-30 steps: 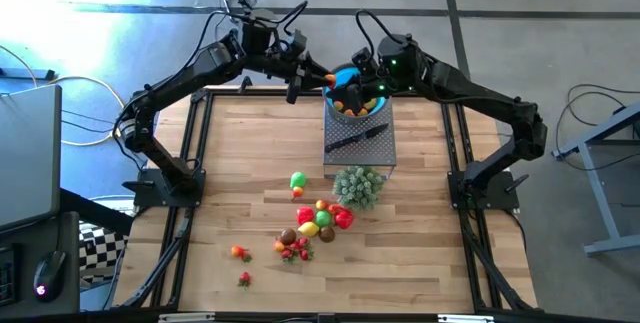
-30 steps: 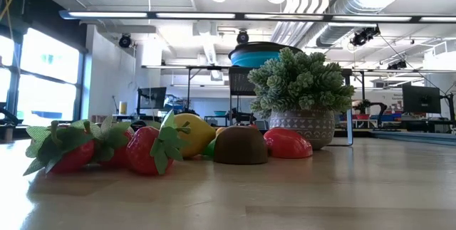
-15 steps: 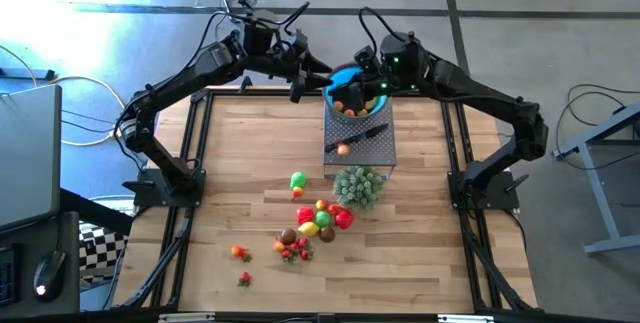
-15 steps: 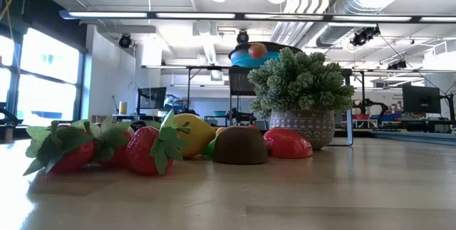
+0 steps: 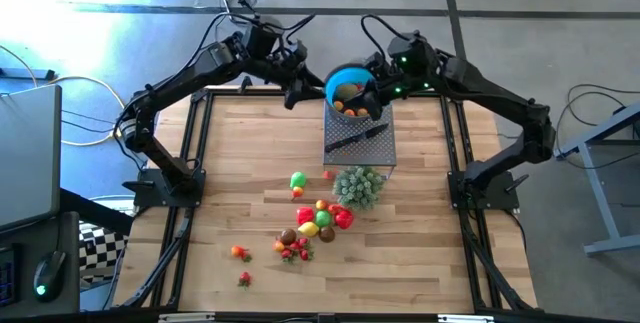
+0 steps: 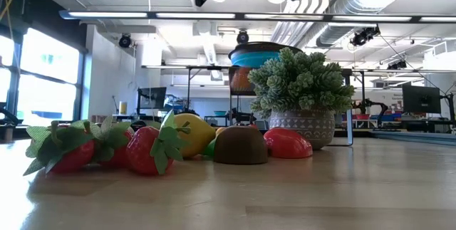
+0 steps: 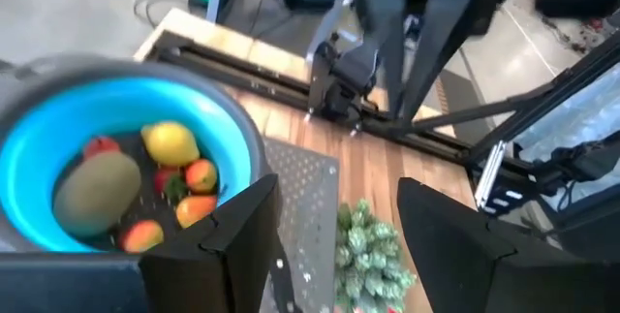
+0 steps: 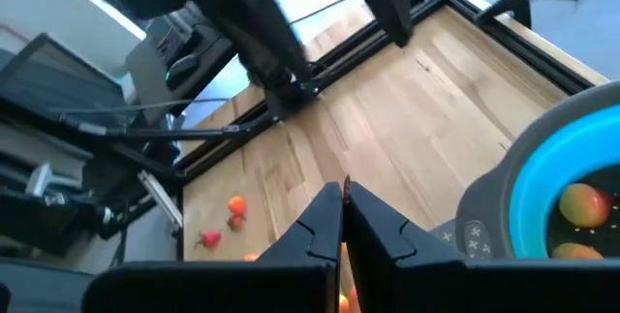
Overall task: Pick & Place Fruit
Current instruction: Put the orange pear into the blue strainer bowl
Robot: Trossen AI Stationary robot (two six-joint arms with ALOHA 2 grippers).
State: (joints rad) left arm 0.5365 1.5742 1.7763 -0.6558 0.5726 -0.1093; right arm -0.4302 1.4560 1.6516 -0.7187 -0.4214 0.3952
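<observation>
Two arms hang over the far end of the table, and most of the fruit lies loose on the wood nearer me. Starting at the left, a small orange piece (image 5: 239, 252) and a red strawberry (image 5: 243, 279) sit apart from the rest on the near left of the boards. A little further along, a green fruit (image 5: 297, 179) lies on its own, and just nearer than it the main heap (image 5: 318, 221) of red, yellow, green and brown pieces is bunched together; from table height the strawberries (image 6: 146, 149), a yellow fruit (image 6: 192, 134) and a brown one (image 6: 241, 146) sit side by side in front of the potted bushy plant (image 6: 303, 95).

The left gripper (image 5: 293, 91) hovers in the air just left of the blue bowl (image 5: 338, 75), its fingers (image 7: 218, 250) spread apart with nothing between them. One small reddish fruit (image 5: 329, 175) is in mid-air just left of the plant.

The bowl stands at the far end of a grey perforated tray (image 5: 378, 151), with a black-handled knife (image 5: 355, 139) lying across the tray nearer me. Inside the bowl are several fruits (image 7: 172, 142), yellow, orange, red and a dull green one.

The right gripper (image 5: 372, 93) is at the bowl's right side, fingers (image 8: 318, 224) pressed together; whether they touch the rim I cannot tell.
</observation>
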